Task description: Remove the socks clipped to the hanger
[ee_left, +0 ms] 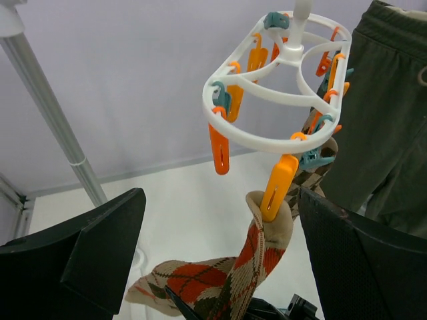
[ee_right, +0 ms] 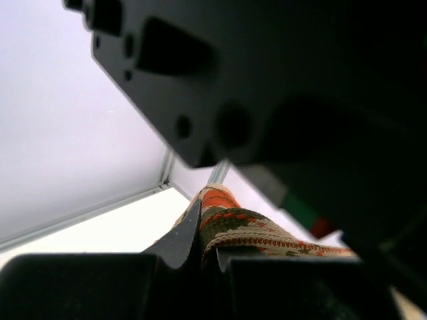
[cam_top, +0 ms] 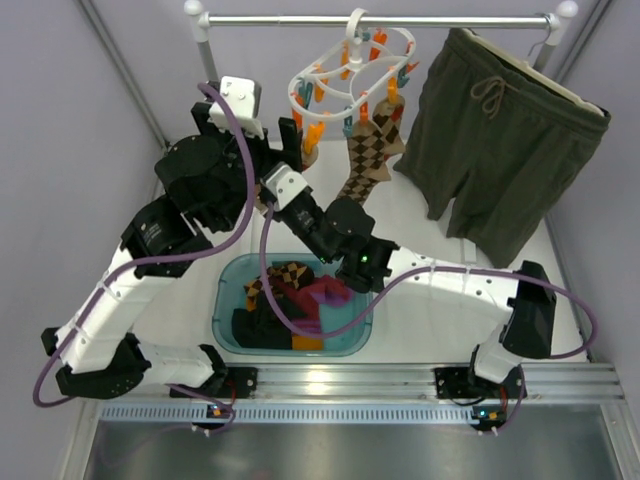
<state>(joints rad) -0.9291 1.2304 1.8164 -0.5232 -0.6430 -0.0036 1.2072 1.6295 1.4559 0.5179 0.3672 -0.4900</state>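
Note:
The white hanger (cam_top: 350,72) hangs from the rail, with orange and teal pegs; it also shows in the left wrist view (ee_left: 280,100). An orange peg (ee_left: 277,190) clips the cuff of an argyle sock (ee_left: 267,247), which bends down to the left. My left gripper (ee_left: 220,260) is open, with its fingers (ee_left: 73,260) wide on either side of that peg and sock; in the top view it (cam_top: 296,140) is just left of the hanger. My right gripper (ee_right: 213,247) is shut on the sock's (ee_right: 233,223) lower end, below the left gripper (cam_top: 272,195). More argyle socks (cam_top: 372,150) hang clipped on the hanger's right side.
Olive-green shorts (cam_top: 500,150) hang on the rail (cam_top: 280,19) right of the hanger. A teal bin (cam_top: 225,300) on the table below holds several socks (cam_top: 295,290). A slanted metal pole (ee_left: 60,127) stands at the left. The two arms cross close together above the bin.

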